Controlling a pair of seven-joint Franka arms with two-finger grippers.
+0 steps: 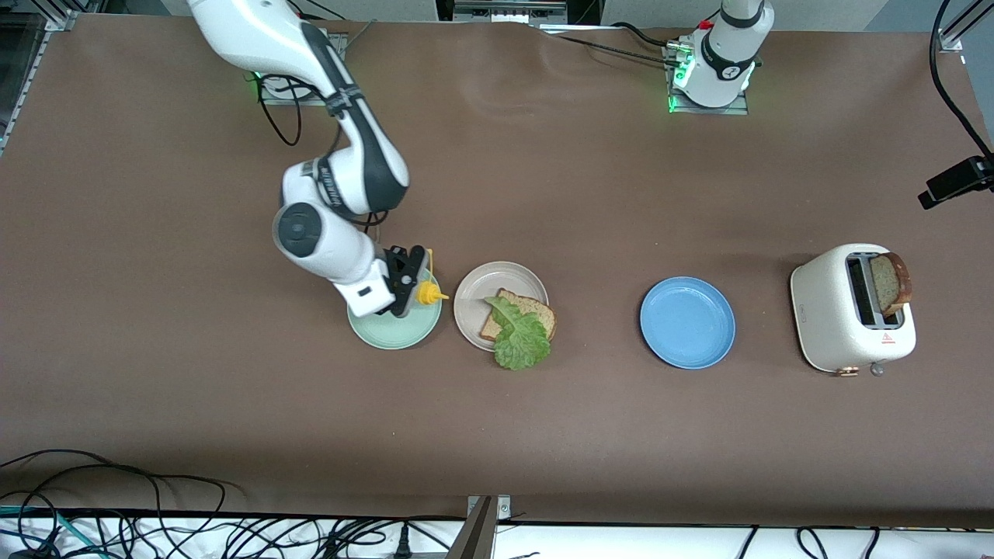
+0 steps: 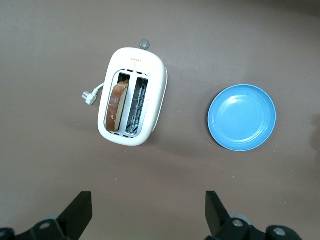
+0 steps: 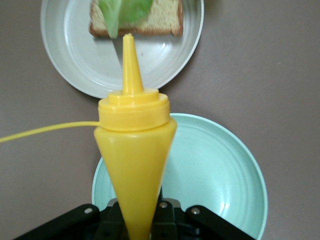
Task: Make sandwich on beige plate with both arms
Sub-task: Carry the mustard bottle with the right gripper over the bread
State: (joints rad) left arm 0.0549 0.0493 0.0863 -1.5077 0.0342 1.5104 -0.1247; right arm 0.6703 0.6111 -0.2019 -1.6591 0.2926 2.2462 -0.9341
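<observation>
Evenly and brightly lit from overhead, with soft, short shadows under the round matte cream-beige plate [image 1: 480, 299] and the white two-slot toaster [image 1: 837, 322] on the brown matte bench [image 1: 543, 435]. Faint sheen on the bench near the arms' bases. Green glow from the base lights (small, sharp). Slightly soft on the close yellow plastic squeeze bottle [image 3: 134, 150] in the right wrist view.

toaster [image 1: 835, 318] | red warning triangle sign on its side | lettering unreadable
</observation>
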